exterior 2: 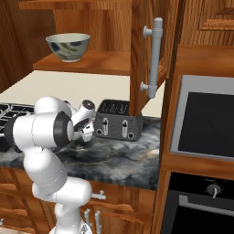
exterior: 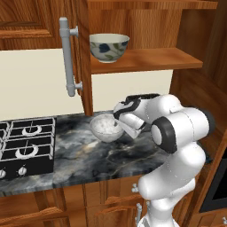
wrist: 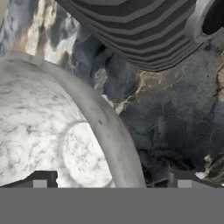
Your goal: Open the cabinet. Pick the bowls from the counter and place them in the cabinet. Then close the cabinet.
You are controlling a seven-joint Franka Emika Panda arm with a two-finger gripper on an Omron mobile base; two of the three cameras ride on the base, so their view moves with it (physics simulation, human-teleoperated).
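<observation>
Hand view: my pincer (wrist: 111, 181) hangs wide open, empty, straddling the grey bowl's (wrist: 52, 131) rim near the tabletop's (wrist: 175, 118) back edge; a shallow bite could tip it.

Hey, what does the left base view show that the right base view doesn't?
Left base view: the speckled bowl on the counter. Right base view: the toaster and the built-in oven. Both: the patterned bowl inside the open cabinet, the silver door handle and the marble counter.
</observation>
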